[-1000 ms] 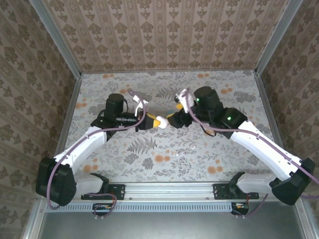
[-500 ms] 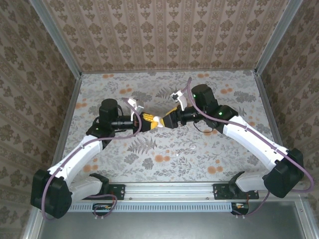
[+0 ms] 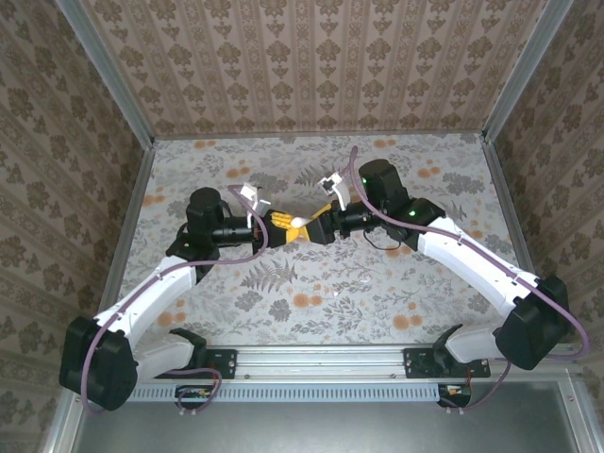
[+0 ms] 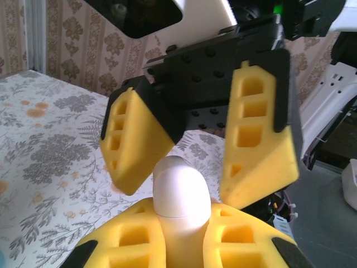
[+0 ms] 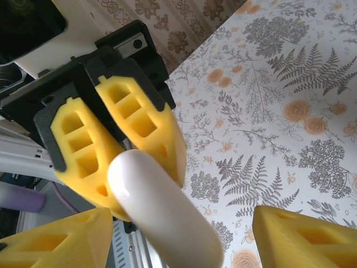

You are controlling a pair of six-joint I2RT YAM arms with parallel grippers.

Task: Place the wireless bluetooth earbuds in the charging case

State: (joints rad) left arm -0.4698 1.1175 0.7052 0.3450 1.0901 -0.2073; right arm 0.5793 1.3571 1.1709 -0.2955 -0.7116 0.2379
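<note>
A white, pill-shaped charging case [image 4: 181,192] sticks out from between the yellow pads of my left gripper [image 4: 181,229], which is shut on its lower end. A seam runs round the case and its lid looks closed. My right gripper [image 5: 184,237] faces it above the middle of the table, open, with the case's [image 5: 162,212] free end reaching in between its spread fingers [image 4: 259,134]. From above, the two grippers meet tip to tip around the case [image 3: 298,226]. A tiny whitish piece [image 3: 337,293] lies on the table nearer the arm bases, too small to tell if it is an earbud.
The floral table [image 3: 377,283] is fenced by metal rails and patterned walls [image 3: 311,66]. Both arms reach inward from the near rail [image 3: 311,359], their cables looping over the wrists.
Both grippers have turned, while shifting only a little. The right gripper's open fingers are now spread around the case's free end.
</note>
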